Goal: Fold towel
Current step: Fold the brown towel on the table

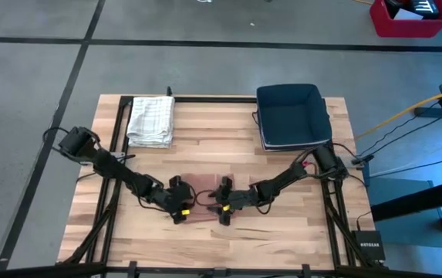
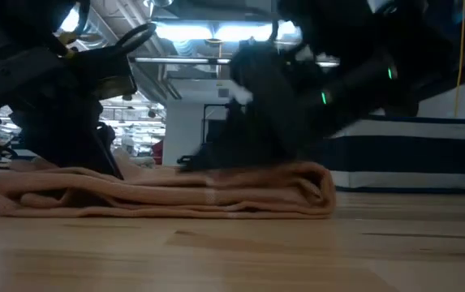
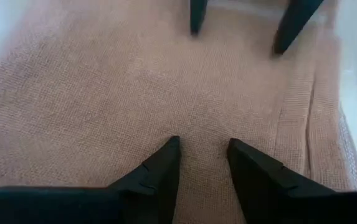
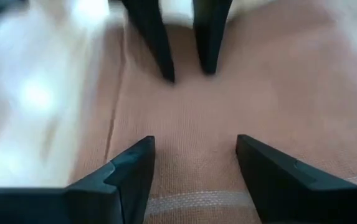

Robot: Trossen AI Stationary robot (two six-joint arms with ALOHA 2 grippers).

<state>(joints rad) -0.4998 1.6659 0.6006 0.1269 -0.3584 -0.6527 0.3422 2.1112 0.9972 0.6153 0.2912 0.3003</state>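
Nearest the low camera, a tan towel [image 2: 159, 193] is lying folded in a low, rounded bundle on the wooden table [image 2: 232, 251], filling the middle band of that frame, its right end rolled over in a soft curve. In the high view the same towel [image 1: 203, 188] is showing at lower centre of the frame as a reddish-brown patch, largely covered by the two arms meeting over it.

The left gripper [image 3: 203, 155] is pointing down at the cloth with a narrow gap between its fingers; nothing is sitting in that gap, so it is released rather than grasping. From above it [image 1: 180, 208] is standing at the towel's left edge. The right gripper [image 4: 194, 152] is spreading wider, fingers well apart over the weave and a paler hem stripe, also released, with no fabric pinched. In the high view it [image 1: 224, 207] is sitting at the towel's right part. Each wrist view is also catching the other arm's two dark fingertips at its far edge.

In the low view both arms are appearing only as dark, blurred masses above the bundle, and whether any fingertip is actually touching the cloth there is hard to make out.

Farther back, a white checked cloth [image 1: 152, 118] is lying folded at upper left of the table, and a dark blue bin [image 1: 291, 116] is standing at upper right; its striped side [image 2: 402, 154] is showing at the right of the low frame. A red box [image 1: 406, 17] is cut off by the top right corner.
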